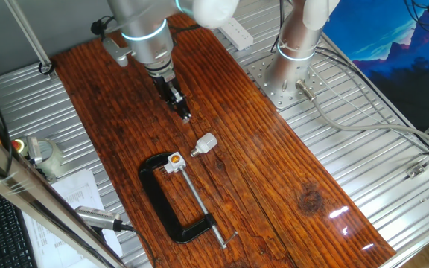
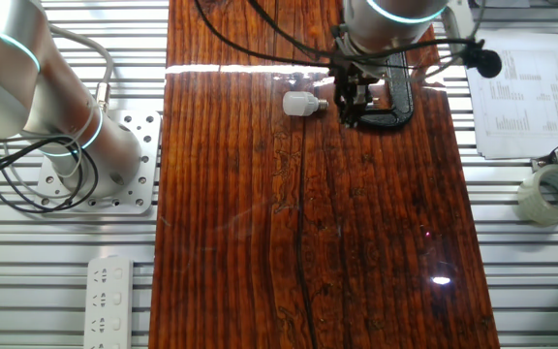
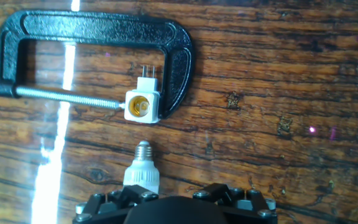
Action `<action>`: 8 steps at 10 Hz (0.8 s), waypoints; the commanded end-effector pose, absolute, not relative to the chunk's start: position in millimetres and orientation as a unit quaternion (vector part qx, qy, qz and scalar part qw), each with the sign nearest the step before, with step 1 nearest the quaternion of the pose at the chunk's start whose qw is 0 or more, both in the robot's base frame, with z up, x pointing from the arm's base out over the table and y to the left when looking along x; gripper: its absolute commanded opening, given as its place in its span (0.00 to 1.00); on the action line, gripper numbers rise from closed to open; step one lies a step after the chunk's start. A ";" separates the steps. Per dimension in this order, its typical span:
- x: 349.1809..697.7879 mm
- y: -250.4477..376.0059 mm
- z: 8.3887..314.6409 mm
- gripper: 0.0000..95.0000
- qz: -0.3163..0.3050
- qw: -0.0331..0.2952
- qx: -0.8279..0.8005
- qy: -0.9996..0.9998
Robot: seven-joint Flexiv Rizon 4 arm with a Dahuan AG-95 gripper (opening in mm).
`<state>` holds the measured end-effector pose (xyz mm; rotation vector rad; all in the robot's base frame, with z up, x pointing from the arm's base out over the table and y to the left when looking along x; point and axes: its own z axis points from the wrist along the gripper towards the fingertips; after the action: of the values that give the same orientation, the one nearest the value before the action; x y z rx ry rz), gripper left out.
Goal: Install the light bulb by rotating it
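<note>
Light bulb (image 1: 205, 143): lies on its side on the bare wood, roughly mid-desk, untouched. In the hand view its silvery screw base points toward the socket block, with a plain gap of wood between them; not yet threaded in.

Bulb handling (judgement): small and light, so it should lift with little force. The rounded pale head looks smooth and may slip or crack under a hard squeeze. The short base must stay free for the thread.

Hold point (judgement): across the pale body just behind the base, on its widest part, with the axis kept in line with the socket opening.

Socket block (image 3: 142, 107): white, orange centre, 2 metal pins on the far side. It is pinched between the screw tip and the frame of the C-clamp.

C-clamp (image 1: 171, 215): black, flat on the wood, nearer 1 end of the desk than the bulb. It should hold the socket against turning.

Claw (image 1: 185, 115): hangs above the wood close to the bulb, carrying nothing. The fingertips are in frame at the bottom of the hand view, and they are apart.

Risk (judgement): the bulb may roll when touched; a tilted start could cross the thread.

Desk (image 2: 356, 242): dark-grained wood, glare streaks near 1 edge.
</note>
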<state>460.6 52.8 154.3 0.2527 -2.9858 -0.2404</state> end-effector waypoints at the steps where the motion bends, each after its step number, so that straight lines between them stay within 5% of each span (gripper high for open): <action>1: 461.1 53.4 152.8 0.80 -0.063 0.103 0.099 -0.988; 8: 460.8 53.3 152.7 0.80 -0.062 0.151 0.090 -0.982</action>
<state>460.9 53.3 152.3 0.2495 -2.8194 -0.1758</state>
